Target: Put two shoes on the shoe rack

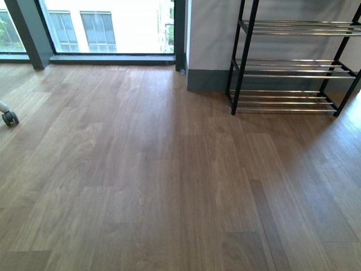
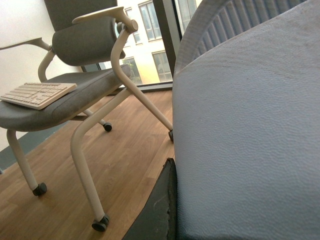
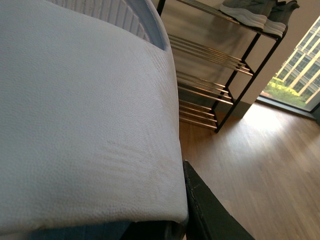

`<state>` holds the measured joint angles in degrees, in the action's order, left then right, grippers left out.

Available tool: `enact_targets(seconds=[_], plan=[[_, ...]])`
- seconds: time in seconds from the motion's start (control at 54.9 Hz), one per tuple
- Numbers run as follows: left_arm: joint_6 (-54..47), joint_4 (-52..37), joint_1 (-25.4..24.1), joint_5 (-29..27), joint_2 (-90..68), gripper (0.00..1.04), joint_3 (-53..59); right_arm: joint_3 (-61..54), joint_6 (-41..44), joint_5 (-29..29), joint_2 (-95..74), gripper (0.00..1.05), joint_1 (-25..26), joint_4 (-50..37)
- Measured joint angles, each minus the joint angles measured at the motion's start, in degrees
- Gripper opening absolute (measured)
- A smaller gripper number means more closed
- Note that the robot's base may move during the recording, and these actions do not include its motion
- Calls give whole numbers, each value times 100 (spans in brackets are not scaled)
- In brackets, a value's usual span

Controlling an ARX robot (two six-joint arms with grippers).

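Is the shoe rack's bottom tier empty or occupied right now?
Empty. The shoe rack shows bare chrome bars on its bottom tier; the grey sneakers sit on the top tier.

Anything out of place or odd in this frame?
A keyboard lies on the chair seat, an unusual spot. Otherwise nothing stands out: the shoe rack stands upright, the grey sneakers sit side by side on its top tier, and the left slide and right slide fill the wrist views.

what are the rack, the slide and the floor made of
The rack looks like metal: matt black frame, shiny chrome-like bars catching light. The slide is probably rubber or foam: matt, with a fine pebbled grain and moulded ribs. The floor shows wood-grain planks with a low sheen; solid wood or laminate, I cannot tell.
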<state>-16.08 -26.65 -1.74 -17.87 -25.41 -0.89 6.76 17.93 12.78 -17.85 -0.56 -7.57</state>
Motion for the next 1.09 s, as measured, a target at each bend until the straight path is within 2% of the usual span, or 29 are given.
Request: enact_targets(seconds=[1.094], plan=[[-15, 0, 0, 28, 2, 2, 0, -2, -17, 31, 4, 1, 2, 15]])
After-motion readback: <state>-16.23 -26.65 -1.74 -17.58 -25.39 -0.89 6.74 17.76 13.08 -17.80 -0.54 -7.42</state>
